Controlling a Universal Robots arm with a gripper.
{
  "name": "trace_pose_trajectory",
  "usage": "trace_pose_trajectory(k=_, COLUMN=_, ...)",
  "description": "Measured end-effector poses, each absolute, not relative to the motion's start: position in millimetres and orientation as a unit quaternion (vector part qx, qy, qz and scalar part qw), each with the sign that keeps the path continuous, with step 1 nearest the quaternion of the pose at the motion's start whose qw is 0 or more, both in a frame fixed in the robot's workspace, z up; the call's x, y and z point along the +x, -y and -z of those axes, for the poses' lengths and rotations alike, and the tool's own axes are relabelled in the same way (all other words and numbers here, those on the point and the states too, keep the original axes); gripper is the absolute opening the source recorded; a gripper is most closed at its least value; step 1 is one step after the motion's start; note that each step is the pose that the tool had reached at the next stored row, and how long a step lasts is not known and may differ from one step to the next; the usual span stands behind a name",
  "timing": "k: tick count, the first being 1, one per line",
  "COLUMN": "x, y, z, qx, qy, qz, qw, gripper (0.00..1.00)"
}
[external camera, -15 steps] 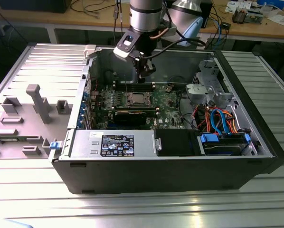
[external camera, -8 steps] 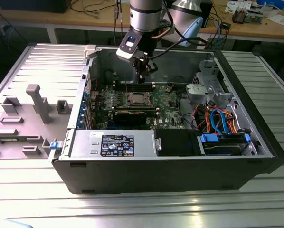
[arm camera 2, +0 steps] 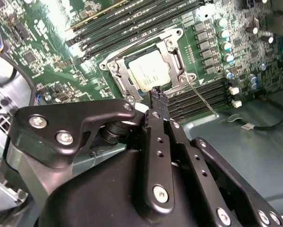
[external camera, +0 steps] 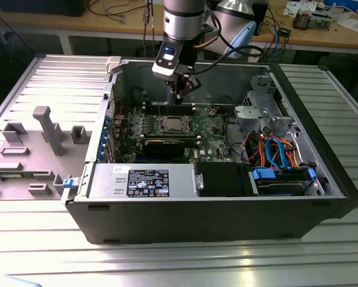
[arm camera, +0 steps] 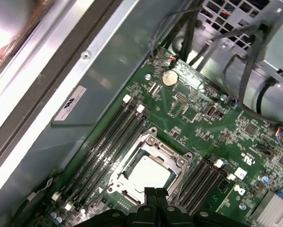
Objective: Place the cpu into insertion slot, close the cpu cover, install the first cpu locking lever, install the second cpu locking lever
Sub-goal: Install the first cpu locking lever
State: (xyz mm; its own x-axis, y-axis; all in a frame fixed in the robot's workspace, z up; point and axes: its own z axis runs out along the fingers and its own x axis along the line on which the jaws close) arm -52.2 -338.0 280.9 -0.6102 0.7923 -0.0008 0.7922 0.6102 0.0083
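- The gripper (external camera: 183, 89) is hanging inside the open case (external camera: 167, 224), over the middle of the board (arm camera: 203, 123) and near the slot (external camera: 172, 124).
- Its fingers (arm camera 2: 155, 97) are pressing together, clenched on nothing.
- The cpu (arm camera 2: 148, 68) is lying flat in the slot, between two banks of memory slots (arm camera: 108, 142).
- The cover (arm camera: 166, 153) is lying down over the cpu, framing its silver top.
- One thin lever (arm camera 2: 203, 98) is angling away from the cover's corner, seemingly unlatched, though the view is too tight to be sure.
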Motion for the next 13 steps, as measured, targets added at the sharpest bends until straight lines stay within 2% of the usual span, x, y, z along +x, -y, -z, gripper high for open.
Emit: trace_pose_trajectory(k=13, x=-52.2, y=338.0, z=-280.9, qx=0.402, qy=-0.915, qz=-0.004, qw=0.002, gripper=0.11)
